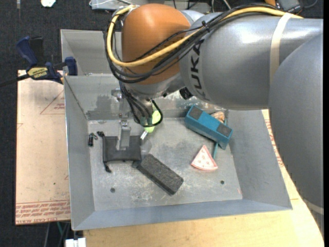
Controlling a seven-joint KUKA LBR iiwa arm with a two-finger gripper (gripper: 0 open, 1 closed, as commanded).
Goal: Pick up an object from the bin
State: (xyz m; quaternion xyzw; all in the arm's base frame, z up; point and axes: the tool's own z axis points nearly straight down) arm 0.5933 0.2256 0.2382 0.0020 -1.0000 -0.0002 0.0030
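Low at the left-centre of the bin, the gripper touches a flat black squarish piece lying on the floor; whether it is open or closed cannot be told. Just right of that piece lies a dark grey oblong block, with a blue box farther right.

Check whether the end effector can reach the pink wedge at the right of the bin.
Probably yes: the pink wedge lies flat with nothing on top, beside the blue box. The end effector is over a black flat piece.
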